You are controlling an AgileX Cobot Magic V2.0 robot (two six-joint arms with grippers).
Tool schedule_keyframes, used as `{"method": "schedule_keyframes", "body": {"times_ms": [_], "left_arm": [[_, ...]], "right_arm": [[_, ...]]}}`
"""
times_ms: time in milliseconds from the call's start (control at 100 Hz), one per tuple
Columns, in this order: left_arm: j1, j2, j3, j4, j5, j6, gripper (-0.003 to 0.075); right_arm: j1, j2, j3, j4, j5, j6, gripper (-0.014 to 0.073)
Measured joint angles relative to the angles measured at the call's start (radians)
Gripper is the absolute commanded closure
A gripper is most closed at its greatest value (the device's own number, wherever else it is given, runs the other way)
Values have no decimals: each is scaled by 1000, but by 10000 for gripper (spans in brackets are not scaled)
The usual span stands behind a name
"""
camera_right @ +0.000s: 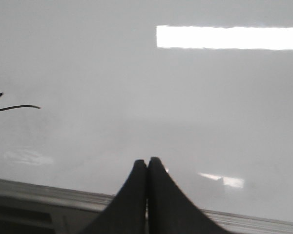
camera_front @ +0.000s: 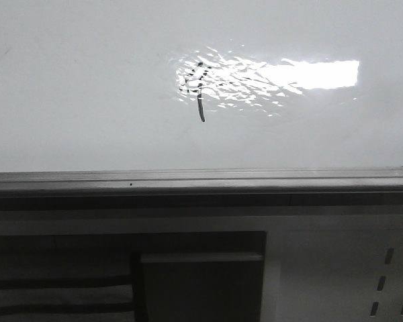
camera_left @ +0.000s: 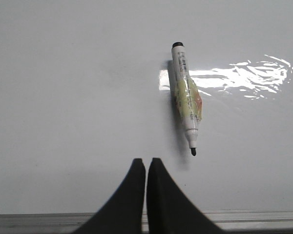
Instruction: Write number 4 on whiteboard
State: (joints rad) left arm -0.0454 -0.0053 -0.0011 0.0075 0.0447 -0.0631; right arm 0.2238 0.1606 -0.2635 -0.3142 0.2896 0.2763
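The whiteboard [camera_front: 87, 87] fills the upper half of the front view, glossy white with a grey rail along its near edge. The number 4 [camera_front: 199, 94] is a small dark mark with a short vertical stroke, partly inside the rippled glare. Some of its strokes show at the edge of the right wrist view [camera_right: 12, 106]. An uncapped marker [camera_left: 186, 97] with a white barrel and yellow label lies on the board [camera_left: 63, 97] in the left wrist view. My left gripper [camera_left: 146, 162] is shut and empty, just short of the marker's tip. My right gripper [camera_right: 147, 161] is shut and empty over the board [camera_right: 185, 107].
The grey metal rail [camera_front: 201, 180] runs along the board's near edge and shows in both wrist views [camera_left: 263, 217] [camera_right: 39, 192]. A dark panelled cabinet [camera_front: 195, 275] with slots [camera_front: 388, 282] stands below the rail. Bright light reflection [camera_front: 309, 74] lies on the board.
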Motion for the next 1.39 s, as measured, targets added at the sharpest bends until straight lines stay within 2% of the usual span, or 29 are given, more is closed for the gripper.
{"method": "schedule_keyframes", "body": {"times_ms": [160, 300, 710, 969, 1389], "left_arm": [[0, 0, 0, 0, 0, 0, 741], [0, 0, 0, 0, 0, 0, 741], [0, 0, 0, 0, 0, 0, 741], [0, 0, 0, 0, 0, 0, 741], [0, 0, 0, 0, 0, 0, 741]], "right_arm": [[-147, -123, 175, 23, -140, 2, 666], [-200, -167, 271, 63, -219, 2, 666], [-202, -169, 271, 91, -260, 4, 666], [-202, -169, 271, 168, -216, -183, 666], [-202, -169, 271, 216, -202, -207, 666]]}}
